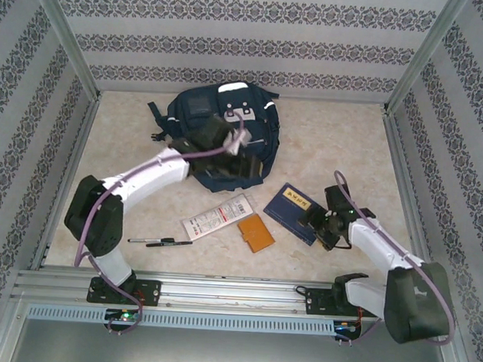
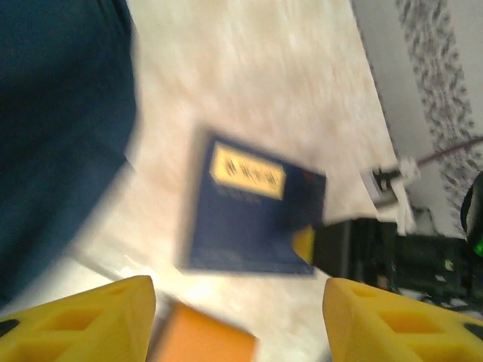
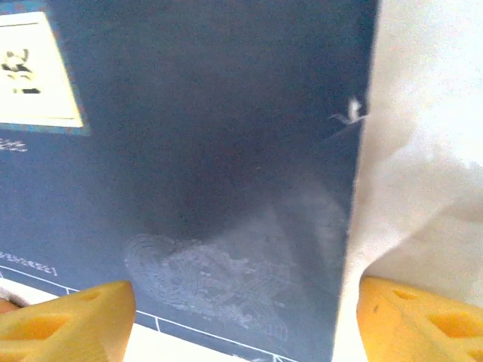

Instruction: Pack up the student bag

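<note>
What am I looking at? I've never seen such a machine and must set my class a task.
Two robot arms stand at the near edge of a table. One picture looks down from above; the others come from wrist cameras, showing each arm's yellow fingers. On it lie a large navy-blue fabric backpack, a flat navy booklet with a gold label, a white packet, an orange card and a black pen. The left gripper, open, is over the backpack; the right gripper, open, hovers over the booklet. Nothing is held.
</note>
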